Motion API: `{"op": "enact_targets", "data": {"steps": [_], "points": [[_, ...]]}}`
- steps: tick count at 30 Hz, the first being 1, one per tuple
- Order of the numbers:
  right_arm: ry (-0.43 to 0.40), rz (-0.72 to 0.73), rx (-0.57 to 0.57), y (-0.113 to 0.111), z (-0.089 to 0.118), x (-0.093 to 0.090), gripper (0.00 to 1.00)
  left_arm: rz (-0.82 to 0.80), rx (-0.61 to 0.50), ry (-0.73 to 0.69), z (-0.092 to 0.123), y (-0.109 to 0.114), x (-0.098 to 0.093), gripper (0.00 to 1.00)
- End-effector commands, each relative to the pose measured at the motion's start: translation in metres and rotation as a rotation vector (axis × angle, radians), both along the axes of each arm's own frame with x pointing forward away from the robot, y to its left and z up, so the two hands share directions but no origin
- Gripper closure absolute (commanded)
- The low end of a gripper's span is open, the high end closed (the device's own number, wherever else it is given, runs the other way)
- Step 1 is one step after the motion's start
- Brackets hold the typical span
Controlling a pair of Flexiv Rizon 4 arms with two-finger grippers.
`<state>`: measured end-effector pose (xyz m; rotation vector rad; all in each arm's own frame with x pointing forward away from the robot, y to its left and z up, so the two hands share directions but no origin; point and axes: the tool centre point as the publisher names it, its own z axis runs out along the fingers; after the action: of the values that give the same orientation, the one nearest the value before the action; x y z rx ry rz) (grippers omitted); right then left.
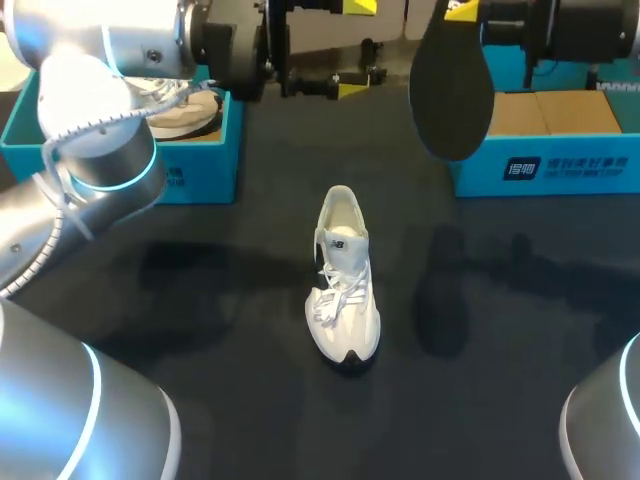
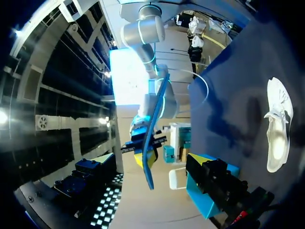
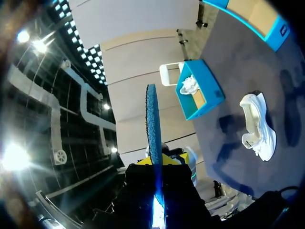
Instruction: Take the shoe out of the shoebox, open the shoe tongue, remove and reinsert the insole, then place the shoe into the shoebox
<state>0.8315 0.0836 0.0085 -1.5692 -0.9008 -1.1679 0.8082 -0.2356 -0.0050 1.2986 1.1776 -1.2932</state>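
A white laced shoe point(image 1: 342, 290) stands upright in the middle of the dark table, toe toward the front edge; it also shows as the shoe point(image 2: 277, 125) and the shoe point(image 3: 259, 126) in the wrist views. My right gripper point(image 1: 460, 8) is high above the table's back right, shut on the heel end of a dark insole point(image 1: 452, 85) that hangs down. In the right wrist view the insole's blue edge point(image 3: 153, 124) rises from between the yellow tips of the right gripper point(image 3: 159, 161). My left gripper point(image 1: 356, 48) hovers at the back centre, fingers wide apart and empty, beside the insole point(image 2: 151, 143).
A teal shoebox point(image 1: 205, 150) at the back left holds a second, beige shoe point(image 1: 180, 112). Another teal box point(image 1: 545, 165) with cardboard inside sits at the back right. The left arm's elbow point(image 1: 100, 140) looms over the left side.
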Motion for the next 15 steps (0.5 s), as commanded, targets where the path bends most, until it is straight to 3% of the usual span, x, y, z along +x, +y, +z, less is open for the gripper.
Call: {"op": "enact_targets", "data": {"steps": [1, 10, 15], "points": [[0.0, 0.001, -0.001, 0.001, 0.0, 0.002, 1.0, -0.013, -0.032, -0.011, -0.004, -0.004, -0.006, 0.0], [0.045, 0.013, 0.045, 0.019, -0.017, 0.024, 1.0, -0.048, -0.037, -0.034, -0.007, -0.018, -0.014, 0.0], [0.068, 0.044, 0.034, 0.03, -0.023, 0.028, 1.0, -0.045, -0.02, -0.07, -0.006, -0.027, -0.014, 0.0]]}}
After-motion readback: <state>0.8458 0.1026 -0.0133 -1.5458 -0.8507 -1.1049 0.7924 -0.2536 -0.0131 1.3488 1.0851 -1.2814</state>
